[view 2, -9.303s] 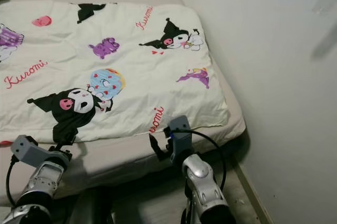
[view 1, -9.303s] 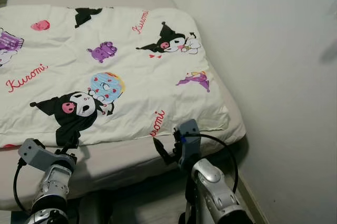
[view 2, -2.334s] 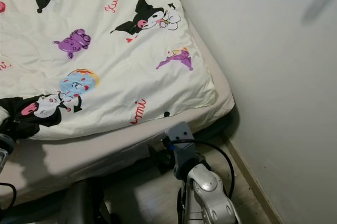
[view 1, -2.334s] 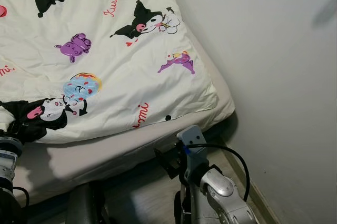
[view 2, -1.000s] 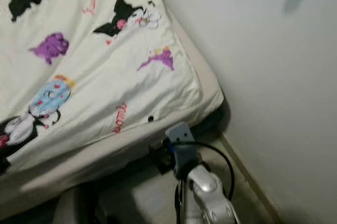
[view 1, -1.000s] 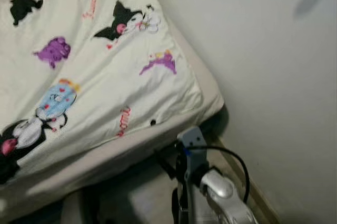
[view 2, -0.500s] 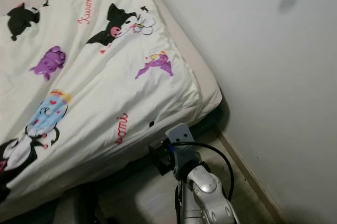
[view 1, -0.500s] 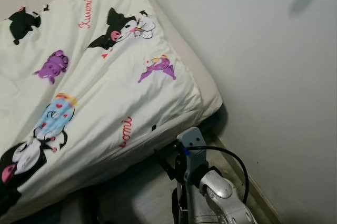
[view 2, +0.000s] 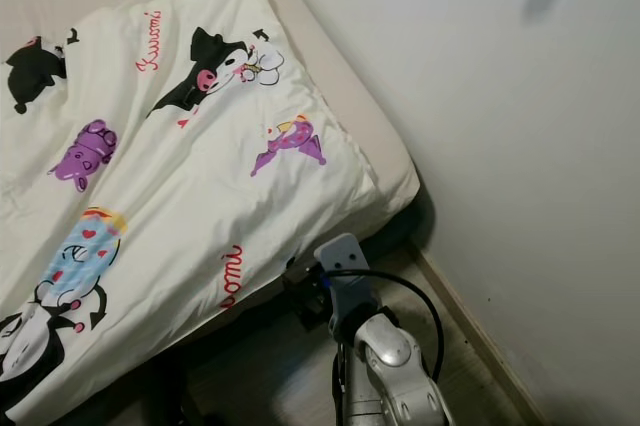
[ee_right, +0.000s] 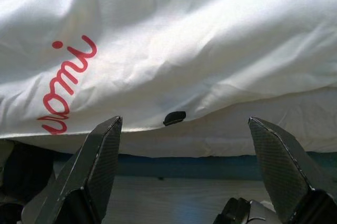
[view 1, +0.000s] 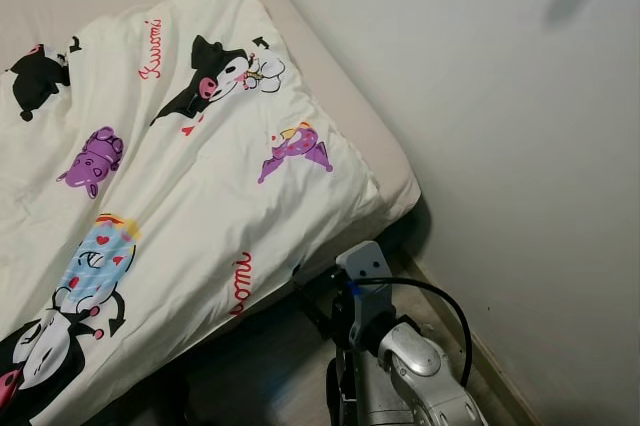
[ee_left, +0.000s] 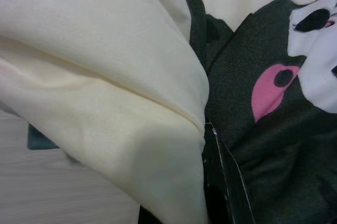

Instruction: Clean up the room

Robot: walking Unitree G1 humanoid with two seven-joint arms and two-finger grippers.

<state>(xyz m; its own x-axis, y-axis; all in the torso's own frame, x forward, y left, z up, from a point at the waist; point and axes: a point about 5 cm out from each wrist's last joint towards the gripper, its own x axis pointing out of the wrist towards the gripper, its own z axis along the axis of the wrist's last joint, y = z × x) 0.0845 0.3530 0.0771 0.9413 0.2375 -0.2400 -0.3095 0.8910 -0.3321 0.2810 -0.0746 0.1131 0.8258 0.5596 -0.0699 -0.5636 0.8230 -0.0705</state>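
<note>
Quilt (view 1: 150, 196) now pulled over the near edge of the mattress (view 1: 375, 141), hem hanging lower than a second ago — dragging seems under way. Left gripper clamped on its cloth; right gripper (ee_right: 184, 182) wide open, empty, just below the hem

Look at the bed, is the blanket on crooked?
Yes. The cartoon blanket lies slanted across the bed instead of square with it. Its lower edge hangs off the near side, while a strip of bare mattress shows along the wall. The left gripper has the cloth bunched in its fingers.
</note>
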